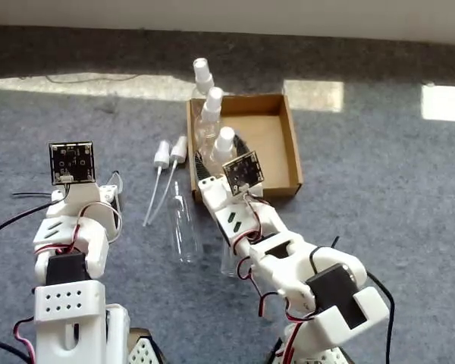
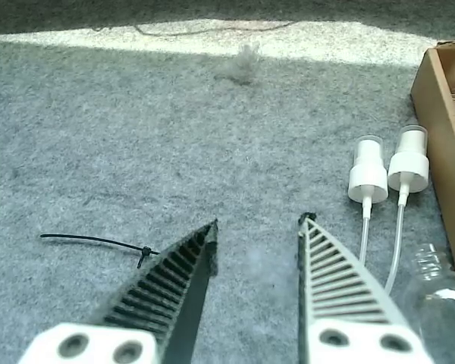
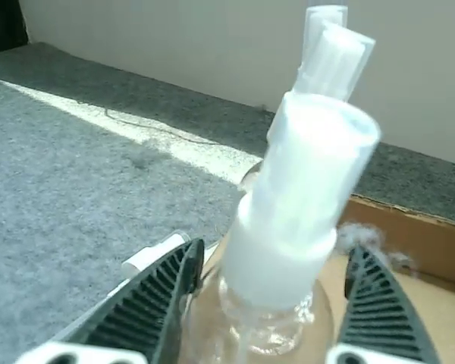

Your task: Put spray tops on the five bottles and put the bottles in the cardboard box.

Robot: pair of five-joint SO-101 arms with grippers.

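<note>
Your right hand [image 3: 274, 250] brackets a capped bottle [image 3: 288, 227] standing at the left wall of the cardboard box [image 1: 292, 144]; it does not grip it yet. Your left hand [image 2: 259, 221] hangs open over the carpeted worktop [image 2: 136, 136], near two loose spray tops [image 2: 368, 178] and an uncapped bottle [image 1: 183, 224] lying flat.
</note>
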